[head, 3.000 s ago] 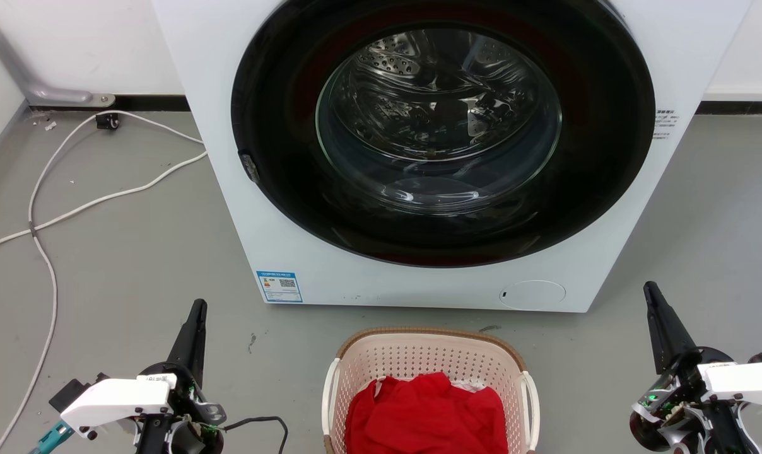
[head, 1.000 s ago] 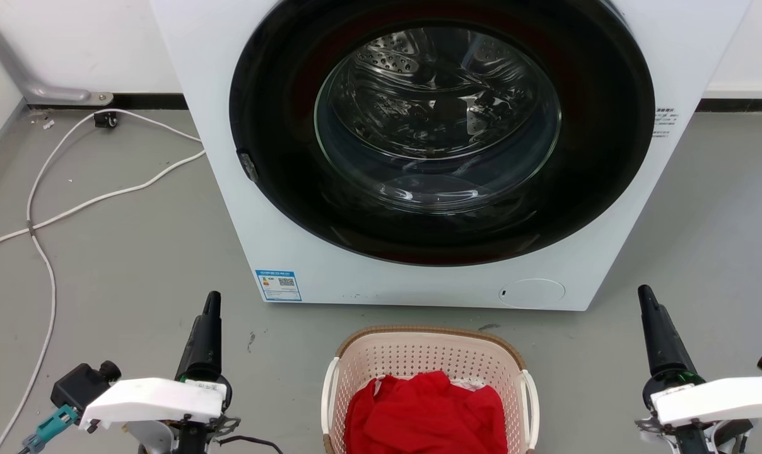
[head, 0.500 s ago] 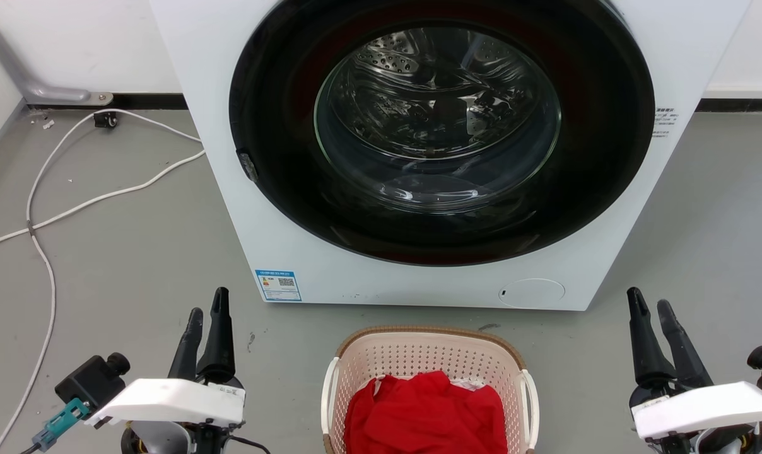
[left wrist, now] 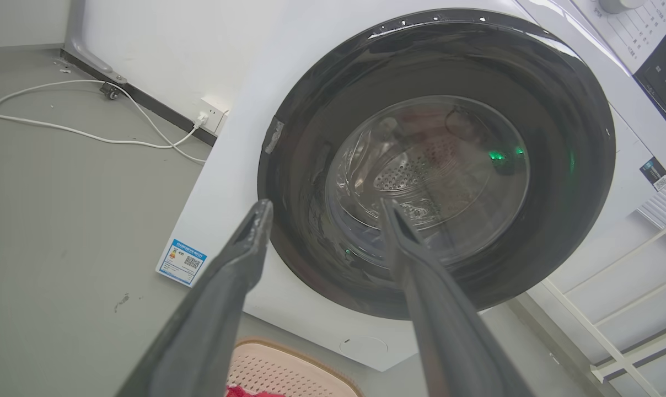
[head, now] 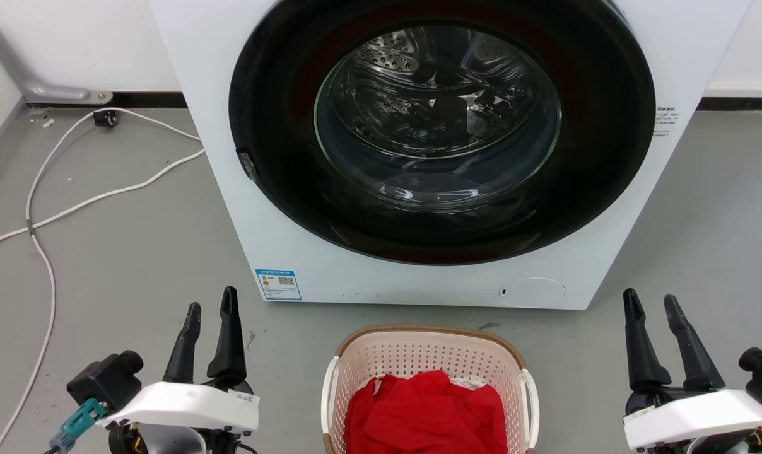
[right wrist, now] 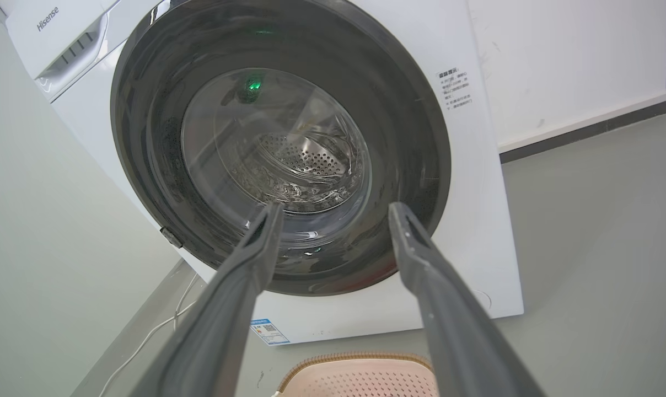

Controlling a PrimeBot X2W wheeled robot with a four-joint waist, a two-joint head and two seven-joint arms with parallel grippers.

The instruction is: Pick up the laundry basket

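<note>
The laundry basket (head: 428,353) stands on the grey floor at the bottom centre of the head view, cream-pink with a brown rim and white loop handles at both sides. A red garment (head: 426,413) lies in it. My left gripper (head: 211,301) is open, well to the left of the basket and apart from it. My right gripper (head: 650,299) is open too, well to its right. In the left wrist view the basket's rim (left wrist: 305,358) peeks in between the fingers of the left gripper (left wrist: 325,205). In the right wrist view the basket's rim (right wrist: 355,361) lies below the right gripper (right wrist: 333,208).
A white front-loading washing machine (head: 431,145) with its dark round door shut stands just behind the basket. White cables (head: 40,214) trail over the floor at the left. A white wire rack (left wrist: 630,309) stands beside the machine.
Both grippers have opened: their fingers were together a second ago and now stand apart. Both have also risen a little toward the machine. The basket has not moved.
</note>
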